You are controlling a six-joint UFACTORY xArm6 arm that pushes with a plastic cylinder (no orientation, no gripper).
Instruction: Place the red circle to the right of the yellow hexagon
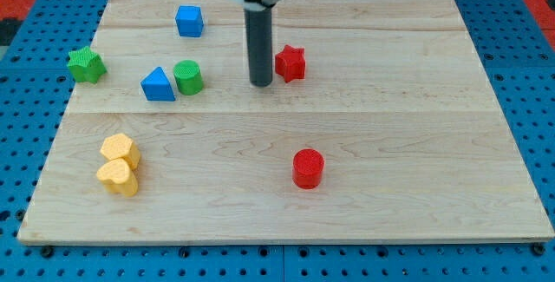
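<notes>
The red circle [307,168] is a short red cylinder lying at the lower middle of the wooden board [399,134]. The yellow hexagon [120,150] lies at the lower left, touching a yellow heart-like block [117,178] just below it. My tip [260,83] comes down from the view's top and rests on the board in the upper middle, just left of a red star [290,63]. The tip is well above and a little left of the red circle, and far to the right of the yellow hexagon.
A blue cube [189,21] lies at the upper left. A green star [87,65] sits at the board's left edge. A blue triangle [157,85] and a green cylinder [188,77] lie side by side left of my tip.
</notes>
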